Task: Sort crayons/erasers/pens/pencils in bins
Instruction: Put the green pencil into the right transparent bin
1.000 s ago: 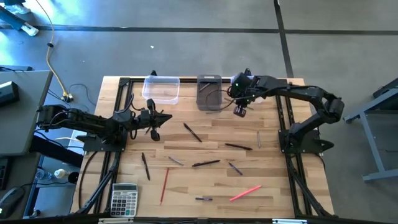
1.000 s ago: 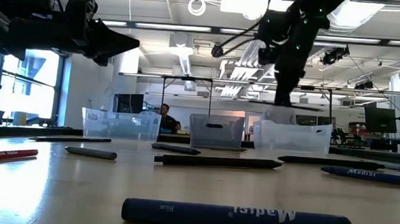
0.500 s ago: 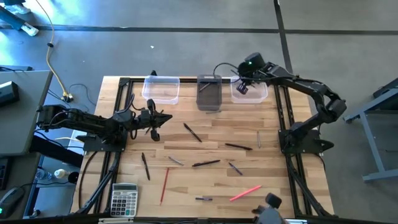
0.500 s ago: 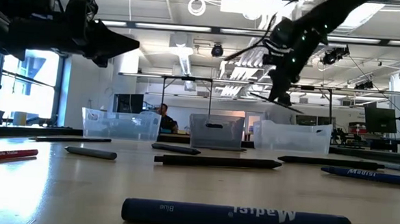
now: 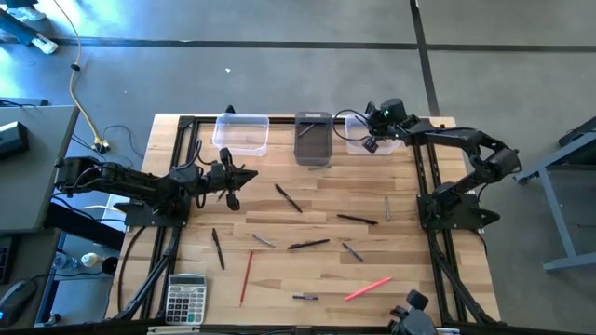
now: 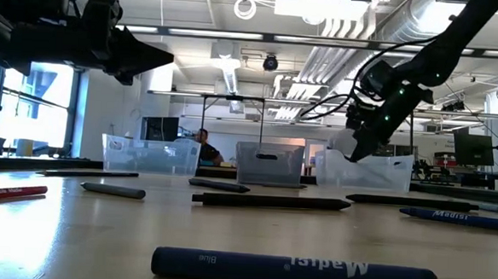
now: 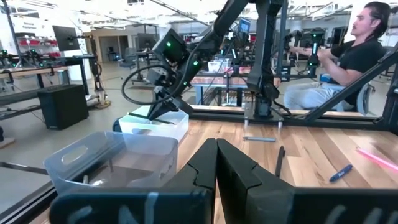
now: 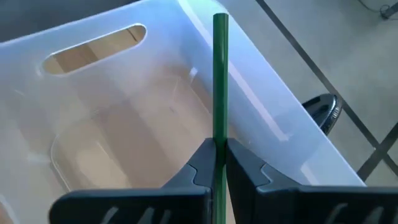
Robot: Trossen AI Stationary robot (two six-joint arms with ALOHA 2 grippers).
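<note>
In the right wrist view a thin green stick (image 8: 219,74) runs across my right gripper (image 8: 219,163), which is shut on it above the inside of the right clear bin (image 8: 118,130). From above, this gripper (image 5: 371,142) hangs over that bin (image 5: 384,145), at the table's far edge. The dark bin (image 5: 313,140) and the left clear bin (image 5: 242,134) stand beside it. Several dark, red and pink sticks (image 5: 308,245) lie flat on the table. My left gripper (image 5: 235,177) is shut and holds nothing, level above the table's left side. My right gripper pinches the green stick between its two fingers, near the stick's middle. The fingers lie across the stick and slant down toward the bin. The stick is lifted clear, and one end (image 8: 220,18) points over the bin's far wall.
A grey calculator (image 5: 185,298) lies at the near left corner. A blue stick (image 6: 293,271) lies close to the low camera. Black frame rails (image 5: 430,186) run along both table sides. A seated person (image 7: 354,50) shows beyond the table.
My right gripper has swung from beside the dark bin toward the table's right edge and sunk, tipping its fingers from straight down to a slant. It now hangs low over the right clear bin and is still shut.
</note>
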